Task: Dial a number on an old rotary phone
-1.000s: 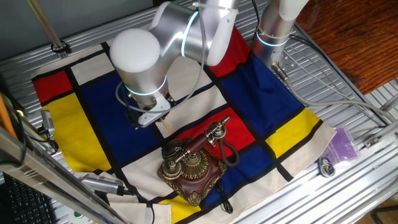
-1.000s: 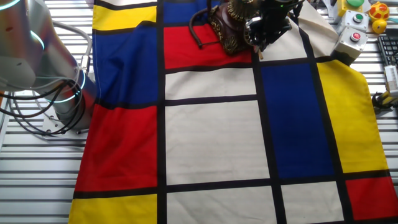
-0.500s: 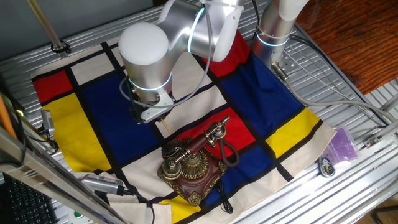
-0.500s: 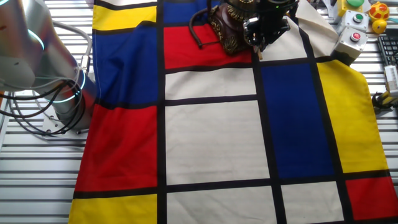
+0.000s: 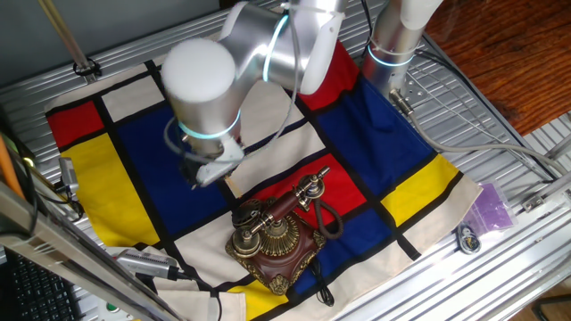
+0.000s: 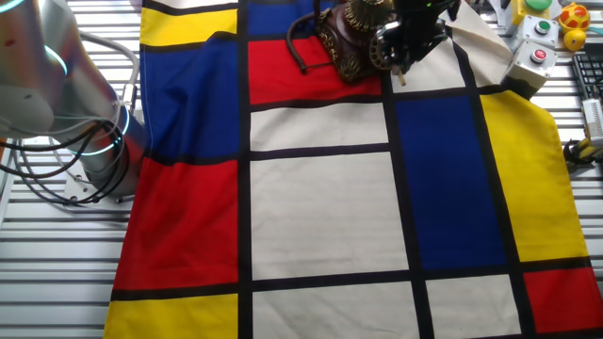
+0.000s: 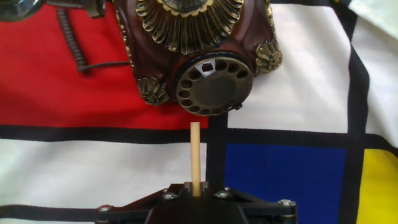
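Old rotary phone down at about 6 o'clock on the table in one fixed view, sitting on a checked cloth of red, blue, yellow and cream squares with black lines. Dark red-brown carved base, brass on top. Red-and-brass handset lying across the cradle, tilted toward 1 o'clock. Black cord curling off at 3 o'clock of the base.

In the hand view, phone at 12 o'clock, with the round brass dial and its ring of finger holes facing the camera. Cord off at 10 o'clock, over a red square.

Thin wooden stick poking straight up toward 12 o'clock from the gripper at 6 o'clock. Tip of the stick just short of the dial, not touching. Gripper closed tight on the bottom of the stick.

In the other fixed view, phone at 12 o'clock at the far edge of the cloth, with the dark gripper right beside it at 3 o'clock.

Big silver arm bending over the cloth at 11 o'clock of the phone. Box with a red button and a yellow ball near 2 o'clock in the other fixed view.
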`<state>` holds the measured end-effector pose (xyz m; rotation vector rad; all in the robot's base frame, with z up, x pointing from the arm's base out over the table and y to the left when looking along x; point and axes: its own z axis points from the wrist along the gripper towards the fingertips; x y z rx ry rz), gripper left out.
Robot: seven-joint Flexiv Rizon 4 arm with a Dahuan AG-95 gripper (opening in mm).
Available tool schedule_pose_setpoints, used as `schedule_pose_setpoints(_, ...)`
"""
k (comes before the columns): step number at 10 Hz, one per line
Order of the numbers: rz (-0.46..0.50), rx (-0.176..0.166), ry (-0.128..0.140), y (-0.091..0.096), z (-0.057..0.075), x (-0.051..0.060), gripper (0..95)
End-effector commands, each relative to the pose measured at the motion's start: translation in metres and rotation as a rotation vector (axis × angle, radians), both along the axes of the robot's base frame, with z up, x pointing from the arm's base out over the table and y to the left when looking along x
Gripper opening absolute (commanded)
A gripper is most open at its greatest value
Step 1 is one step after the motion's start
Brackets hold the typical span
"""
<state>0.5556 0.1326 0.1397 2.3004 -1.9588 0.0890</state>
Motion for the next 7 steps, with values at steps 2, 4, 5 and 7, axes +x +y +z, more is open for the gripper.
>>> schedule_pose_setpoints(2,-0.02,0.007,-0.001,0.013,-0.007,0.007,0.0)
schedule_pose_setpoints(4,-0.029,0.014,-0.002,0.02,-0.009,0.008,0.0)
schedule_pose_setpoints(5,-0.033,0.015,-0.002,0.026,-0.008,0.007,0.0)
schedule_pose_setpoints(7,-0.02,0.011,0.001,0.029,-0.007,0.006,0.0)
